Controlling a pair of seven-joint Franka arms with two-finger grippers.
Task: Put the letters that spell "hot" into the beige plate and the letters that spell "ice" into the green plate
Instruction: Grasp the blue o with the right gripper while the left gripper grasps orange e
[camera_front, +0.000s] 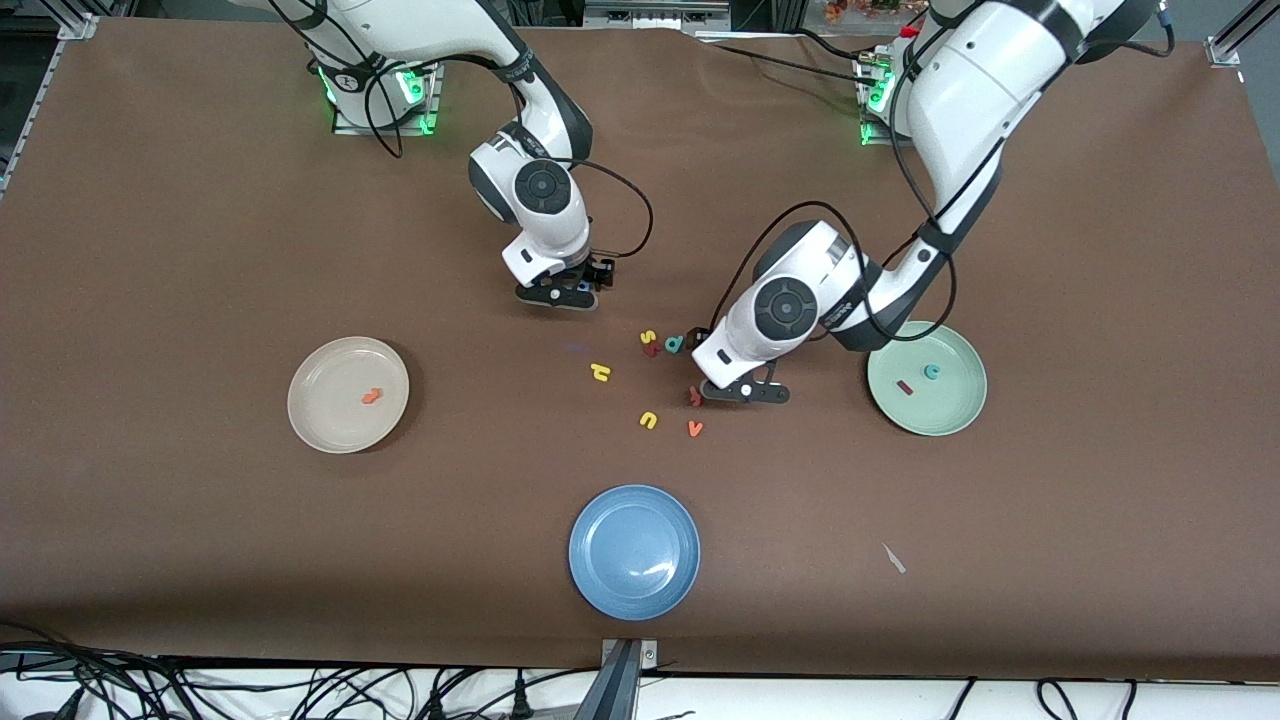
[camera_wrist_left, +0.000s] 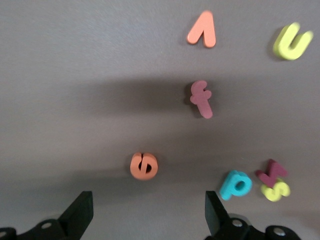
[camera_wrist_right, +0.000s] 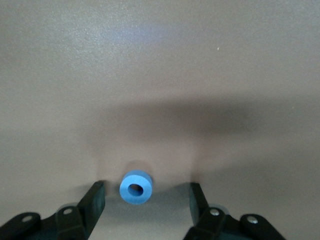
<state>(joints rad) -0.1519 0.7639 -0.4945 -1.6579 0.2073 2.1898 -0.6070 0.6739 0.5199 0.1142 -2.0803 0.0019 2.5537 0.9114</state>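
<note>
My right gripper (camera_wrist_right: 145, 204) (camera_front: 563, 294) is low over the table, open, with the blue "o" (camera_wrist_right: 135, 188) lying between its fingers and a gap on each side. My left gripper (camera_wrist_left: 147, 215) (camera_front: 745, 392) is open just above the table; the orange "e" (camera_wrist_left: 144, 166) lies right in front of its fingertips, untouched. The yellow "h" (camera_front: 600, 372) rests on the table mid-way between the arms. The beige plate (camera_front: 325, 420) holds the orange "t" (camera_front: 371, 397). The green plate (camera_front: 945, 415) holds the dark red "i" (camera_front: 905, 387) and the teal "c" (camera_front: 931, 372).
Loose letters lie round the left gripper: yellow "u" (camera_front: 649, 420), orange "v" (camera_front: 695, 428), dark red "f" (camera_wrist_left: 202, 98), teal "d" (camera_front: 674, 344), yellow "s" (camera_front: 648, 337). A blue plate (camera_front: 634, 551) sits nearest the front camera.
</note>
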